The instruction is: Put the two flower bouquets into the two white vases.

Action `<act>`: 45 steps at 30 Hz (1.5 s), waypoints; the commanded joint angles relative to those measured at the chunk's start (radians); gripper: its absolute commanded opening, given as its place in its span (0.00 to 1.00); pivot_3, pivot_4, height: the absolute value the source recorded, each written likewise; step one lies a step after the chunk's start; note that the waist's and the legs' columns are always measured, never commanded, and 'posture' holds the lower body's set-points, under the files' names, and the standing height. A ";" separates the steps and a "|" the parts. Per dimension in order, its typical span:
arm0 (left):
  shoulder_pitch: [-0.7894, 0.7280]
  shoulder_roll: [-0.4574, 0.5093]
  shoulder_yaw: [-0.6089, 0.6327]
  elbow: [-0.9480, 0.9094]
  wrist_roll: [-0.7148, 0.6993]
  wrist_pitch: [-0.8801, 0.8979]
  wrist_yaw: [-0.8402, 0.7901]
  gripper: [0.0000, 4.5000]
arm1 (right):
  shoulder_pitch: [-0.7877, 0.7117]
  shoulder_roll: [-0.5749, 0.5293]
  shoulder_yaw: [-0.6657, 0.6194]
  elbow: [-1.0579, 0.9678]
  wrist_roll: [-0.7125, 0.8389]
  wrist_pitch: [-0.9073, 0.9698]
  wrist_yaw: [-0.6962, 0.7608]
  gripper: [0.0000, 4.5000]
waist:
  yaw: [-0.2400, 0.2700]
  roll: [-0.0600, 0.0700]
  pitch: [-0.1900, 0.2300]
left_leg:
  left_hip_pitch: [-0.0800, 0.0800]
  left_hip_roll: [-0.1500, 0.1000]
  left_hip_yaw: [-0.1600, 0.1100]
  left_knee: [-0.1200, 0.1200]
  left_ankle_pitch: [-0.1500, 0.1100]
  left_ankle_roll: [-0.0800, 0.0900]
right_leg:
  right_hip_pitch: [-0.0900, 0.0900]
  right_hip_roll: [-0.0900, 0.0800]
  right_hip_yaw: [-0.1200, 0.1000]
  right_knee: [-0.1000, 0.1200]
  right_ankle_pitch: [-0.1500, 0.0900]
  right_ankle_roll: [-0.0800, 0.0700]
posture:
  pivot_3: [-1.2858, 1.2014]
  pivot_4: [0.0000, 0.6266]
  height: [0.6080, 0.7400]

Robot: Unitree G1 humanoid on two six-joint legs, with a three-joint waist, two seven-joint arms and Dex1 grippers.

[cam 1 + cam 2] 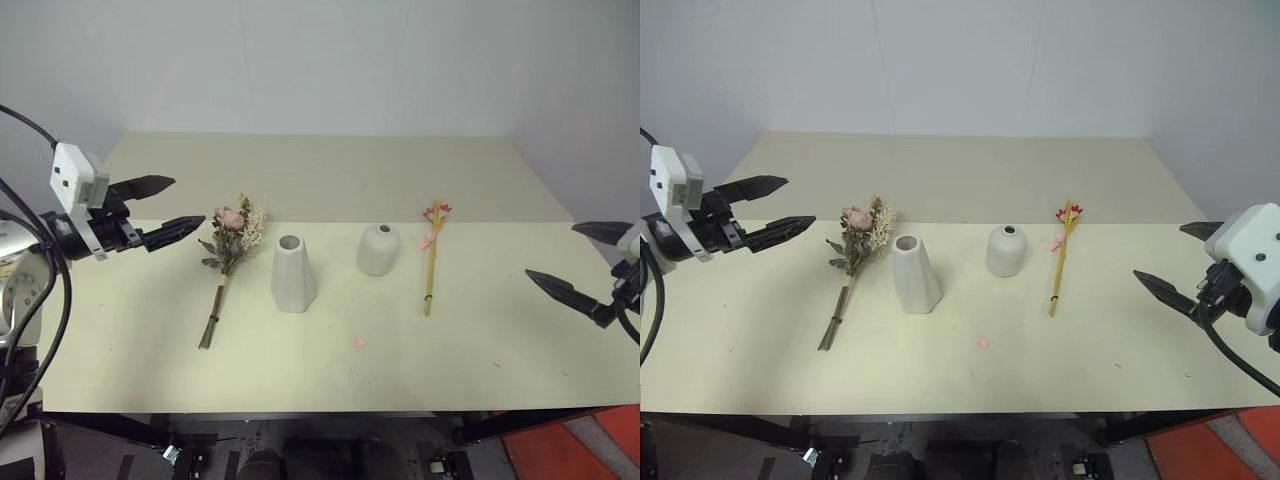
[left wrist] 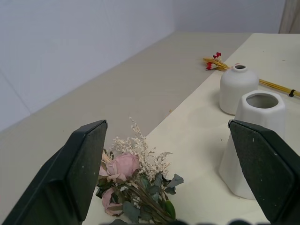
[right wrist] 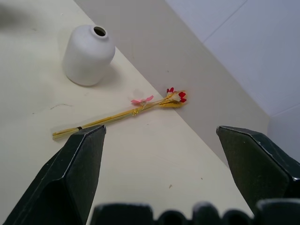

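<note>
Bouquets lie flat on the counter (image 1: 500,360), and neither is in a vase yet. Taking the head view as my clock face, the bushy bunch (image 1: 228,255) sits at about 9 o'clock from the tall faceted vase (image 1: 292,272), just beside it but apart. Its long axis runs from 7 o'clock at the stem ends to 1 o'clock at the pink rose and white sprigs. The thin yellow stalk (image 1: 432,262) lies at 3 o'clock from the short rounded vase (image 1: 378,249), near it without touching. It runs almost straight from 6 to 12 o'clock, red and pink blossoms at the far end. Both vases stand upright side by side between the two bouquets. A small pink fleck (image 1: 359,342) lies on the counter at 5 o'clock from the tall vase.

My left gripper (image 1: 170,207) hangs wide open at 9 o'clock of the bushy bunch, holding nothing. My right gripper (image 1: 570,260) is spread wide too, empty, well apart from the stalk at its 3 o'clock.
</note>
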 commanded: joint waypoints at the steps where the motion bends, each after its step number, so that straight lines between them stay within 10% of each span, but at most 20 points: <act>1: -0.026 0.010 0.004 -0.004 0.002 -0.016 -0.006 1.00 | -0.024 -0.002 -0.018 -0.008 -0.016 -0.016 -0.016 0.99 | 0.000 0.000 0.000 | 0.000 0.000 0.000 0.000 0.000 0.000 | 0.000 0.000 0.000 0.000 0.000 0.000 | 0.52 0.24 1.00; 14: 0.007 0.023 0.037 -0.044 -0.021 -0.024 -0.040 1.00 | -0.134 -0.070 0.102 0.038 0.050 0.186 -0.046 0.99 | -0.004 0.000 0.000 | 0.001 0.000 0.000 0.000 0.000 0.000 | 0.000 0.000 0.000 0.001 0.000 0.000 | 0.52 0.24 1.00; 23: -0.025 0.032 -0.080 -0.039 0.071 -0.095 -0.085 1.00 | -0.798 0.070 0.614 0.399 0.072 0.742 -0.298 0.99 | -0.009 0.000 0.000 | -0.001 0.001 0.000 -0.001 0.000 0.000 | -0.003 0.001 0.000 0.001 0.001 -0.006 | 0.52 0.24 1.00; 45: 0.042 0.045 -0.079 -0.229 0.061 -0.030 -0.058 1.00 | -1.152 0.366 0.917 1.132 -0.184 0.516 -0.250 0.99 | -0.012 0.001 0.001 | -0.029 -0.001 0.001 0.001 0.001 -0.001 | -0.030 0.000 0.000 0.006 0.006 -0.004 | 0.52 0.24 1.00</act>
